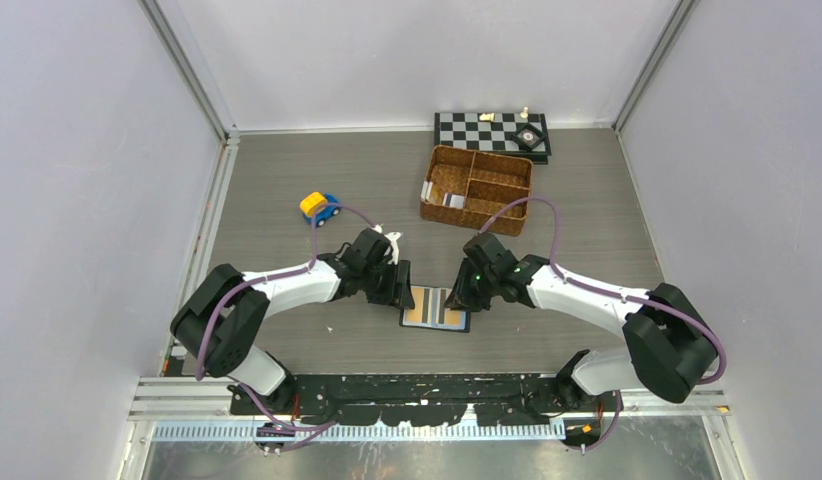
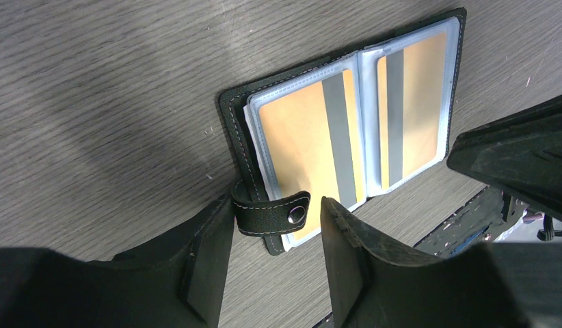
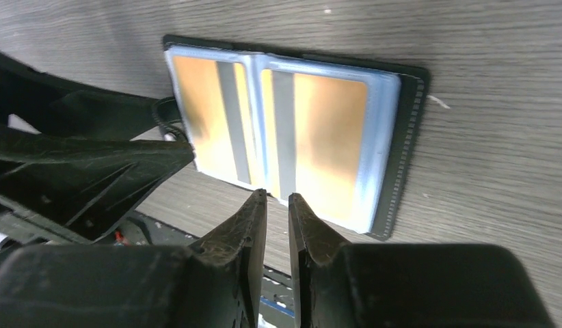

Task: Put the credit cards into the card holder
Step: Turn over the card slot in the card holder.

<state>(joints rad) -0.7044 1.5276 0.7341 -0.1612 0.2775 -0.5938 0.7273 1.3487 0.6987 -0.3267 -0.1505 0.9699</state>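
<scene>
The card holder (image 1: 435, 308) lies open and flat on the table between my two grippers. Each of its two clear sleeves shows a tan-orange credit card (image 2: 299, 154) (image 3: 326, 130) with a grey stripe. My left gripper (image 1: 400, 285) is open at the holder's left edge. In the left wrist view the left gripper (image 2: 277, 205) has the snap tab (image 2: 268, 215) curled between its fingers, and I cannot tell if it touches them. My right gripper (image 1: 459, 293) (image 3: 277, 197) hovers by the holder's near edge. Its jaws stand a narrow slit apart with nothing between them.
A brown wicker divided basket (image 1: 477, 187) stands behind the holder, with pale flat pieces (image 1: 443, 198) in its left compartment. A chessboard (image 1: 492, 132) lies at the back. A yellow and blue toy car (image 1: 319, 207) sits to the left. The black front rail (image 1: 427, 385) is close in front of the grippers.
</scene>
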